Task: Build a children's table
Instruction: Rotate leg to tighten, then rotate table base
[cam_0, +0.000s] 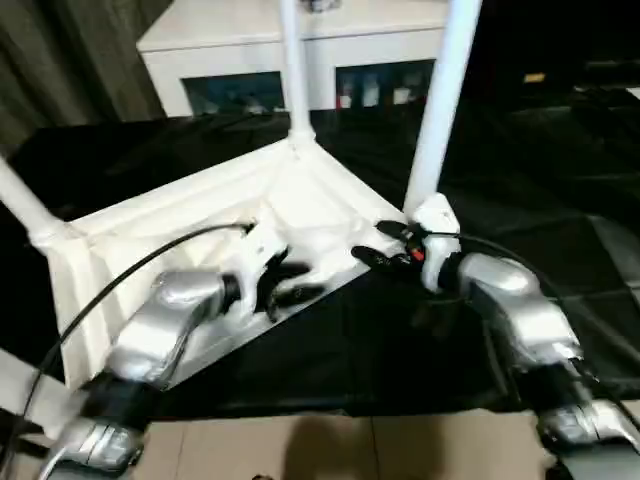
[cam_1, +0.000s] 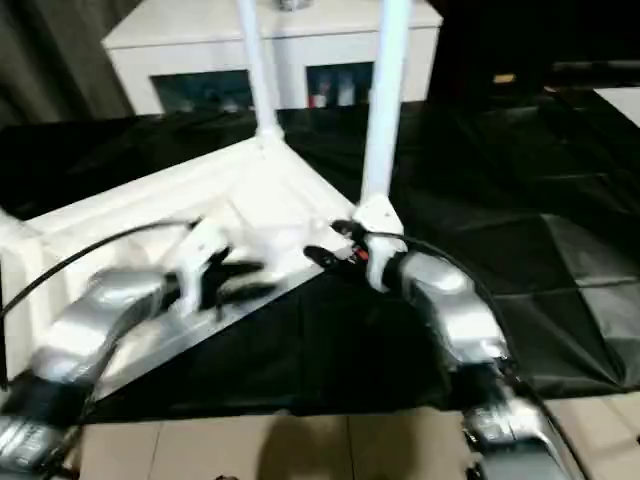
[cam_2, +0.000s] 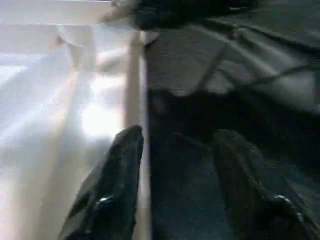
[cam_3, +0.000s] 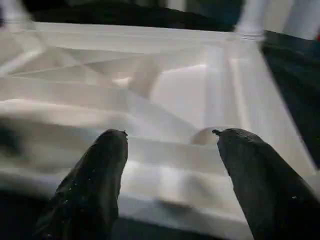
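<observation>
The white tabletop (cam_0: 200, 215) lies upside down on a black cloth, ribbed underside up. Four white legs stand in its corner sockets: one at the far corner (cam_0: 292, 70), one at the right corner, one at the left corner and one at the near corner. My left gripper (cam_0: 297, 282) is open at the tabletop's near edge; in the left wrist view one finger (cam_2: 112, 195) is over the white rim and the other is over the cloth. My right gripper (cam_0: 380, 245) is open just beside the base of the right leg, pointing at the ribbed underside (cam_3: 150, 90). Nothing is held.
A white cabinet (cam_0: 230, 50) with glass doors stands behind the work. The black cloth (cam_0: 380, 350) spreads to the right and toward me, and tiled floor (cam_0: 350, 450) shows at the near edge. A black cable (cam_0: 120, 285) runs over my left forearm.
</observation>
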